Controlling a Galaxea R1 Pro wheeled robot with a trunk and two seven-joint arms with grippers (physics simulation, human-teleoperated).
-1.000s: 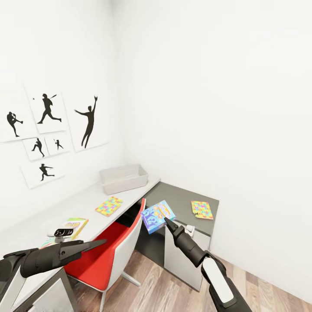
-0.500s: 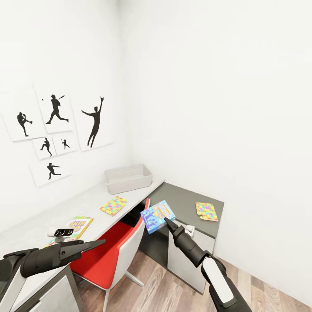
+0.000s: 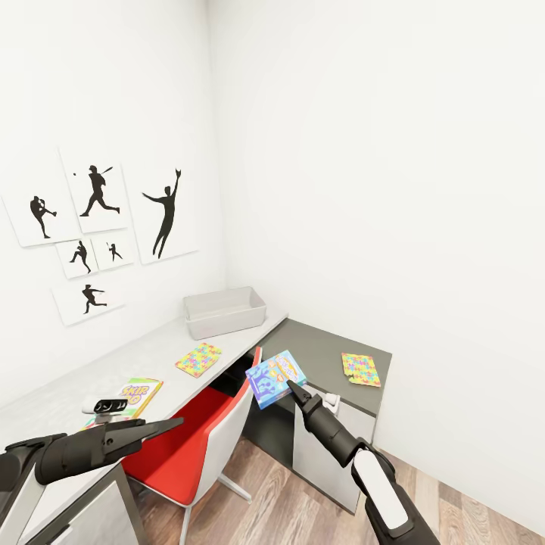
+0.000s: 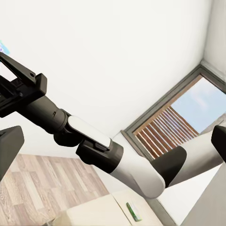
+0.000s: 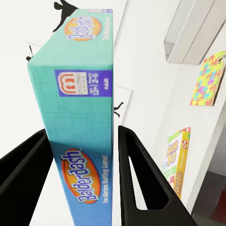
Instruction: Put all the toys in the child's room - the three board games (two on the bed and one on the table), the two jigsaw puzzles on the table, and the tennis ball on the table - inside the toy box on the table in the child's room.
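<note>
My right gripper (image 3: 291, 386) grips the Balderdash box (image 5: 77, 127), its title readable from the right wrist; my left gripper (image 3: 170, 425) looks open, empty.

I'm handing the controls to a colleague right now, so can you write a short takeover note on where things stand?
Right pincer: shut on the blue-purple board game, held in the air above the red chair, short of the toy box.
Left pincer: holding nothing; open.
On the table: the Skip-Bo game and one jigsaw puzzle. The second puzzle lies on the dark cabinet top.
Done: nothing visible in the toy box.
Left: drop in the held game, then the Skip-Bo, both puzzles and the remaining toys.
</note>
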